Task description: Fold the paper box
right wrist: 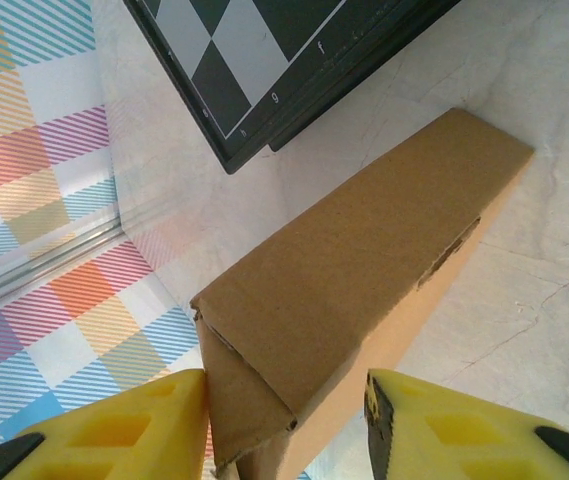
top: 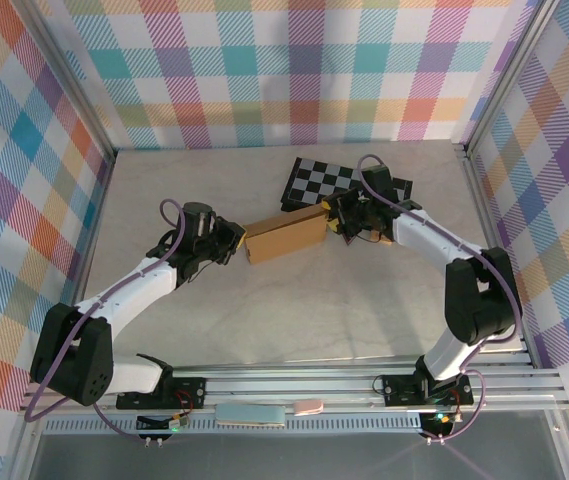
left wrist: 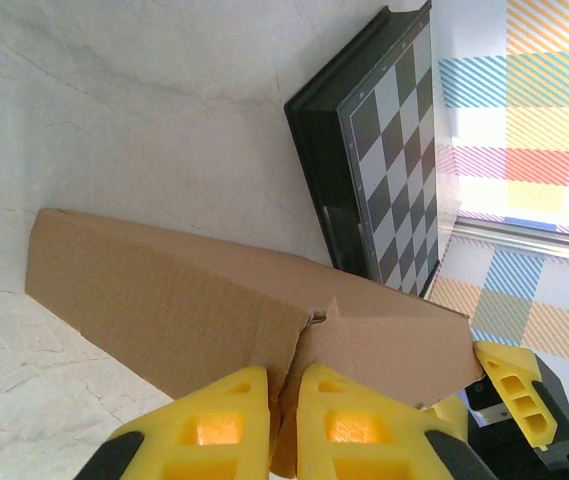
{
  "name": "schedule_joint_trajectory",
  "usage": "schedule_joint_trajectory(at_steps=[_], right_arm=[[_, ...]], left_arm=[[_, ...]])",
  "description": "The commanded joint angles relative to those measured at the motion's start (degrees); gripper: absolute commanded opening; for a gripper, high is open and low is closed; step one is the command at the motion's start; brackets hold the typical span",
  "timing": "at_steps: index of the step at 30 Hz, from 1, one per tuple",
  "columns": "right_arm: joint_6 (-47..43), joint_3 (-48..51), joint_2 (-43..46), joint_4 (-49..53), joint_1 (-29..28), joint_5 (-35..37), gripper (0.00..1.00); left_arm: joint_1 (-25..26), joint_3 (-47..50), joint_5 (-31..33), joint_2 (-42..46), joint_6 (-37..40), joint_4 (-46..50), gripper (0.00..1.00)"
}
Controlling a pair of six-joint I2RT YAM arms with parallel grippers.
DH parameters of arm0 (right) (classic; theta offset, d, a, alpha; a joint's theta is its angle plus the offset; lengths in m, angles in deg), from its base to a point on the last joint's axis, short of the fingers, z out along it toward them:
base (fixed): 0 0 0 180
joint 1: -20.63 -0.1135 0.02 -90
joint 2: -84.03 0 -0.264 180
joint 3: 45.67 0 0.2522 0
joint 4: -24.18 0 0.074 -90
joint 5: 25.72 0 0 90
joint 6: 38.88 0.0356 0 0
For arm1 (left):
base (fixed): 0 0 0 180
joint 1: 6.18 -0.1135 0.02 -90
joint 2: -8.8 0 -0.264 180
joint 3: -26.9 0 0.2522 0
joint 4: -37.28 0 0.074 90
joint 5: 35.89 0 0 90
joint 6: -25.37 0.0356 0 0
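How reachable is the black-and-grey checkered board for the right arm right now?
Probably yes. The black-and-grey checkered board lies just beyond the right gripper, nothing between. Its open jaws straddle one end of the brown cardboard box, though, so it should back off first.

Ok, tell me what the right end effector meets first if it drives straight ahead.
The paper box; its end sits between the open fingers of the right end effector, so contact likely comes at once.

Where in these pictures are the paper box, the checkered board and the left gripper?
paper box (top: 286, 236): top external view, middle of its top face.
checkered board (left wrist: 394, 150): left wrist view, its squared face.
left gripper (left wrist: 282, 388): left wrist view, midway between its fingertips.
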Motion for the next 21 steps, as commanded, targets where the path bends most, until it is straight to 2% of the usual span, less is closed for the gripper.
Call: schedule_joint_trajectory(at_steps=[1,7,12,15,17,18,21], right_arm=[[-1.3,0.0,2.4,1.7,0.0,1.0,0.45],[-1.2,1.8,2.5,2.5,0.0,0.9,0.32],[-0.4,3.4,-0.6,3.3,0.1,0.0,0.32],[-1.6,1.6,-2.4,10.3,0.0,0.3,0.26],[-2.4,0.5,-3.0,16.4,0.0,1.2,0.16],[-2.7,0.3,-3.3,18.2,0.0,1.3,0.14],[-4.1,-1.8,-5.1,24.2,0.0,1.1,0.18]], left_arm=[[-1.0,2.0,1.2,-1.9,0.5,10.5,0.10],[-0.9,1.6,1.2,-2.1,0.6,10.7,0.10],[-1.0,1.5,1.1,-2.1,0.8,10.7,0.10],[-0.9,1.4,1.0,-1.9,0.9,11.0,0.10],[-1.0,1.6,1.0,-2.0,1.0,11.1,0.10],[-1.0,1.7,1.0,-2.0,1.0,11.1,0.10],[-1.0,1.8,0.9,-2.0,0.9,10.9,0.10]])
